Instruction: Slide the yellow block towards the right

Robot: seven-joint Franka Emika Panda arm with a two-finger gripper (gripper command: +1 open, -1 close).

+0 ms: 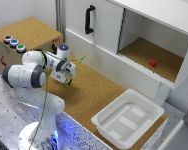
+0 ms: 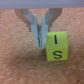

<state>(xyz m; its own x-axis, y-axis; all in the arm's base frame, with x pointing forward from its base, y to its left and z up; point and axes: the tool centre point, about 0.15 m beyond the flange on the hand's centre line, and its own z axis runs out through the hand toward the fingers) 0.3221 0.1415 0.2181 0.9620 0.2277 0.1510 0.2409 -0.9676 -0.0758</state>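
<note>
A: Arm point(image 1: 31, 75) bent low over the cork desk point(image 1: 99, 95), near its end by the cork-topped box. Pincer point(image 1: 69, 81) pointing down at the cork.

B: Pincer state?

A: Closed, per wrist view point(image 2: 40, 44): fingers point(image 2: 35, 30) pressed together, nothing between them. Tips on or just above the cork; cannot tell which.

B: Location of the yellow block?

A: Sitting on the cork just beside the pincer tips point(image 2: 57, 48), outside the fingers, not gripped. Touching or a hair apart, not resolvable. Black marks on the face toward the wrist camera. In exterior view, block visible as a small yellow patch at the pincer tips.

B: Other items?

A: Small red cube point(image 1: 152, 63) on the cork floor of the open cabinet point(image 1: 159, 37), well apart from the arm. White tray point(image 1: 101, 121) at the desk's near edge, toward the exterior view's right. Box point(image 1: 36, 32) with a cork top at the exterior view's left, carrying three round buttons point(image 1: 14, 43). Cabinet door point(image 1: 101, 22) with a black handle point(image 1: 89, 19) behind the arm. Green cable point(image 1: 44, 100) running along the arm.
</note>
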